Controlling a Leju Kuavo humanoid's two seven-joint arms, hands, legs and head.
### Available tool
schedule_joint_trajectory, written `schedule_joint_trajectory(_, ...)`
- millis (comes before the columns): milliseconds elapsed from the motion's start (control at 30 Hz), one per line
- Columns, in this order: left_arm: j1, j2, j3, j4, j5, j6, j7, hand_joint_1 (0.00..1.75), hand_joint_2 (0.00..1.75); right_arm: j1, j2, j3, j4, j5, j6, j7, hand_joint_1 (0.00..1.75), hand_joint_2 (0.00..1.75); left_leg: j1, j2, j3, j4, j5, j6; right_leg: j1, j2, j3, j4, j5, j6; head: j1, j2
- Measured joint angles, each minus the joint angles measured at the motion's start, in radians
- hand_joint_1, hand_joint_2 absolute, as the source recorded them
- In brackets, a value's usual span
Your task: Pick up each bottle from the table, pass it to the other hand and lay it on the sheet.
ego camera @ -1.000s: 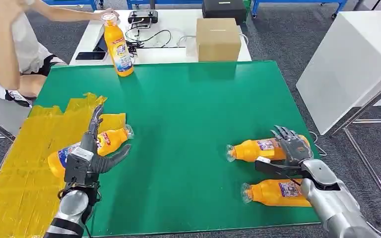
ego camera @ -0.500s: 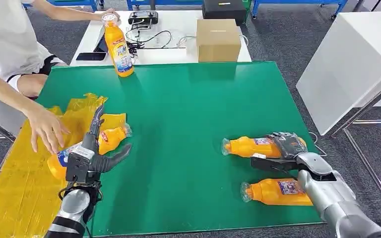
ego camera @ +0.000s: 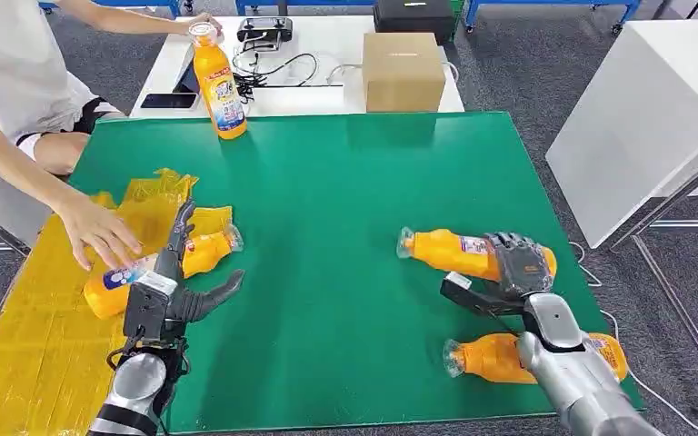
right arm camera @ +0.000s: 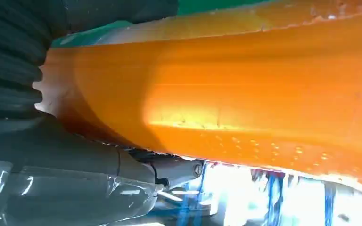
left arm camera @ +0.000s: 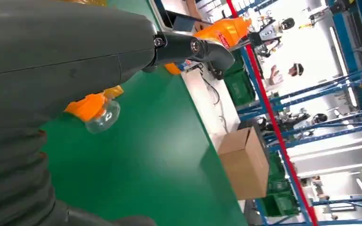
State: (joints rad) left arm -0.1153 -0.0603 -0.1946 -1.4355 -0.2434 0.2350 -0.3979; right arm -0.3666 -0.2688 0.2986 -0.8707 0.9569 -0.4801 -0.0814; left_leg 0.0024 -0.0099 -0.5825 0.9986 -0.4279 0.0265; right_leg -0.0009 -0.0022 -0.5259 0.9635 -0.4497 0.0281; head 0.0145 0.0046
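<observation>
An orange bottle (ego camera: 459, 252) lies askew at the right of the green table (ego camera: 345, 200). My right hand (ego camera: 518, 266) grips its thick end, fingers wrapped over it; up close its orange body (right arm camera: 245, 89) sits against the palm. A second bottle (ego camera: 495, 357) lies by the front edge, partly behind my right forearm. On the yellow sheet (ego camera: 45, 345) at the left lies a third bottle (ego camera: 195, 254), its clear cap (left arm camera: 99, 113) showing past my wrist. My left hand (ego camera: 174, 292) hovers open just in front of it, fingers spread. A person's hand (ego camera: 100, 238) rests on that bottle.
An upright orange bottle (ego camera: 218, 82) stands at the table's back left, a person's other hand (ego camera: 202, 22) on its cap. Behind the green table a white table (ego camera: 327, 50) carries a cardboard box (ego camera: 403, 71), a phone (ego camera: 167, 101) and cables. A white cabinet (ego camera: 636, 118) stands at the right.
My right hand has closed round the bottle, and its cap end has swung away from me and leftward. The person's hand has come down onto the bottle on the sheet.
</observation>
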Motion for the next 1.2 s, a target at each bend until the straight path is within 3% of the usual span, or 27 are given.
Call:
schedule_joint_trajectory(133,0.018,0.001,-0.035,-0.033,-0.010,-0.049,0.017,0.00,1.75,0.116,0.115,-0.129,-0.263,-0.121,-0.184,-0.121,1.75,1.75,0.001,0.000,-0.003,0.000,0.000,0.000,0.001,0.000,-0.004,0.000,0.000,0.000,0.000,0.000)
schedule_joint_trajectory(333,0.010,0.003,-0.094,-0.052,0.041,-0.146,0.065,0.00,1.75,0.225,0.249,-0.212,-0.542,-0.359,-0.185,-0.270,1.75,1.75,0.002,0.001,-0.005,-0.001,0.000,0.000,0.001,0.000,-0.006,0.000,-0.001,-0.001,0.000,0.000)
schedule_joint_trajectory(633,0.000,0.009,-0.125,-0.063,0.063,-0.171,0.074,0.00,1.75,0.268,0.313,-0.238,-0.661,-0.416,-0.180,-0.307,1.75,1.75,0.000,0.001,-0.005,0.000,0.000,0.000,0.000,0.000,-0.006,0.000,0.000,0.000,0.000,0.000)
schedule_joint_trajectory(867,-0.026,0.013,-0.158,-0.064,0.145,-0.241,0.089,0.00,1.75,0.271,0.360,-0.210,-0.677,-0.652,-0.001,-0.368,1.75,1.75,0.000,0.001,-0.005,0.000,0.000,0.000,0.000,0.000,-0.006,0.000,0.000,0.000,0.000,0.000)
schedule_joint_trajectory(1200,-0.068,0.018,-0.193,-0.064,0.309,-0.295,0.098,0.00,1.75,0.214,0.425,-0.028,-0.559,-0.728,0.188,-0.374,1.75,1.75,0.002,0.001,-0.005,-0.001,0.000,-0.001,0.001,0.001,-0.006,0.000,0.000,0.000,0.000,0.000)
